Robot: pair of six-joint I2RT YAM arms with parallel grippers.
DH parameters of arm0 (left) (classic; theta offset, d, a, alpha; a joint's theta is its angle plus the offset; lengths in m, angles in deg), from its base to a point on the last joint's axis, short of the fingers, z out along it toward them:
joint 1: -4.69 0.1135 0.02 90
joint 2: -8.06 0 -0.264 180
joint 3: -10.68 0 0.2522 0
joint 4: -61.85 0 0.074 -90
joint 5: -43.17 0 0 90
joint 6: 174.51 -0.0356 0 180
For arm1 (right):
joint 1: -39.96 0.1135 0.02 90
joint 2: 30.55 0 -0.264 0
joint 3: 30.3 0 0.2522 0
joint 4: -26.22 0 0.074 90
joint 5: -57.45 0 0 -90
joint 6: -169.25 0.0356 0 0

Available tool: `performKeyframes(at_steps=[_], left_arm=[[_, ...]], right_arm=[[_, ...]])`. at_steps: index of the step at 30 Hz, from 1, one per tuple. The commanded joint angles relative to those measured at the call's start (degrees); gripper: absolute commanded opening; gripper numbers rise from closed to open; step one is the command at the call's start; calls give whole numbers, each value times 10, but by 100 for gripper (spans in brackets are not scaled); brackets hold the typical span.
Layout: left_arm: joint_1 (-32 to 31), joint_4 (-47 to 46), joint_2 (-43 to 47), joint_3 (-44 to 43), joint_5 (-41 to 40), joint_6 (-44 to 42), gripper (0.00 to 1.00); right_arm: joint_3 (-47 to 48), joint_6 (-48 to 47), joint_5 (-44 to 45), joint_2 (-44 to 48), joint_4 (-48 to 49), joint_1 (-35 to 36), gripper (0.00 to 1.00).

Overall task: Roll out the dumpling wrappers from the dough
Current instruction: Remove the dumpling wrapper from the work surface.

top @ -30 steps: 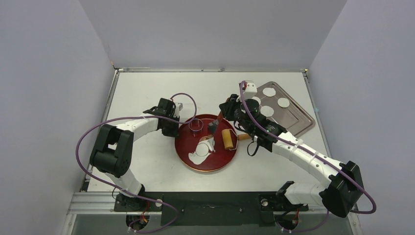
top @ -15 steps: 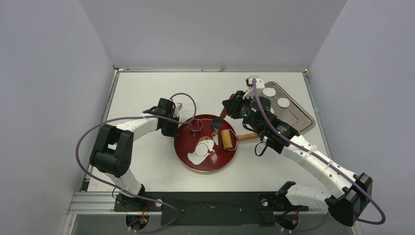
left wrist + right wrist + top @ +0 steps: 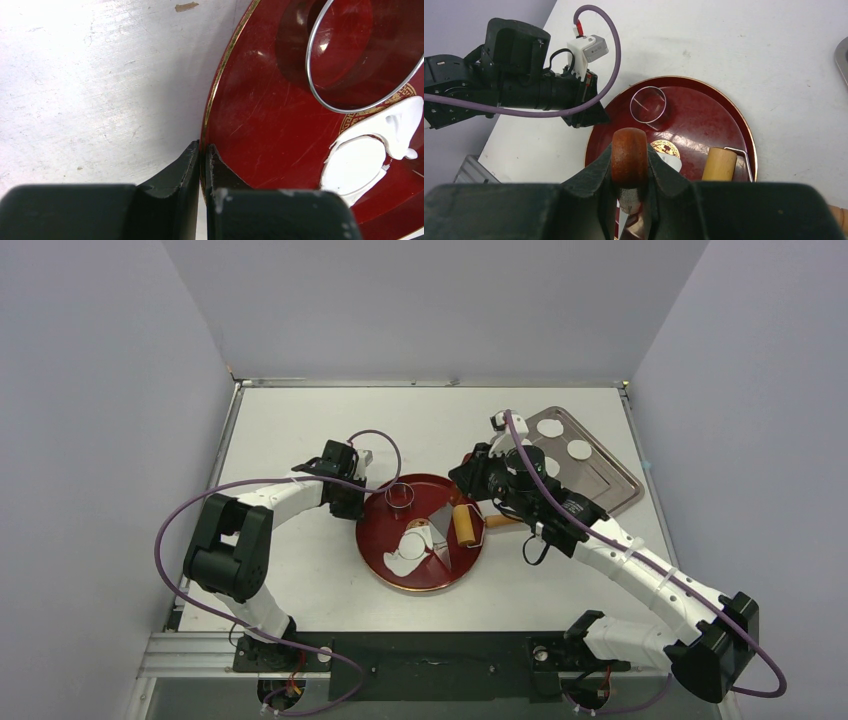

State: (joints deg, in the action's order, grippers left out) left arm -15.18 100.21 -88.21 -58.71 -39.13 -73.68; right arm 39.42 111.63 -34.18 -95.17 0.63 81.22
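Note:
A ragged sheet of dough (image 3: 408,552) (image 3: 400,120) lies on the round red tray (image 3: 400,578) (image 3: 260,110), with a round piece (image 3: 356,165) cut in it. My left gripper (image 3: 357,505) (image 3: 202,152) is shut on the tray's left rim. Over the tray's far right side, my right gripper (image 3: 467,482) (image 3: 630,150) is shut on the reddish wooden handle (image 3: 629,155) of a scraper. Its metal blade (image 3: 440,519) points down toward the dough. Dumpling wrappers (image 3: 550,427) (image 3: 579,449) rest on the metal tray (image 3: 615,480); my right arm hides part of that tray.
A metal ring cutter (image 3: 400,495) (image 3: 648,105) (image 3: 365,55) stands on the red tray's far part. A wooden roller (image 3: 465,525) (image 3: 719,164) lies on the tray's right side, its handle reaching over the rim. The left arm (image 3: 524,90) stretches in from the tray's left.
My right arm has swung its elbow outward and carried the scraper so that its blade is lower and nearer the dough. The left gripper has stayed on the rim.

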Motion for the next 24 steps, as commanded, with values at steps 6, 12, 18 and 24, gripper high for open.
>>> performKeyframes(at_steps=[6,12,18,24], left_arm=[[1,-4,15,-10,-10,-18,0],[1,-3,13,-11,-8,-18,0],[1,-3,14,-10,-8,-18,0],[1,-3,11,-13,-6,-18,0]], right_arm=[[-6,4,-13,-10,42,1,0],[-3,-5,-5,-37,57,0,0],[-10,-12,33,-29,66,-1,0],[-32,3,31,-36,105,-1,0]])
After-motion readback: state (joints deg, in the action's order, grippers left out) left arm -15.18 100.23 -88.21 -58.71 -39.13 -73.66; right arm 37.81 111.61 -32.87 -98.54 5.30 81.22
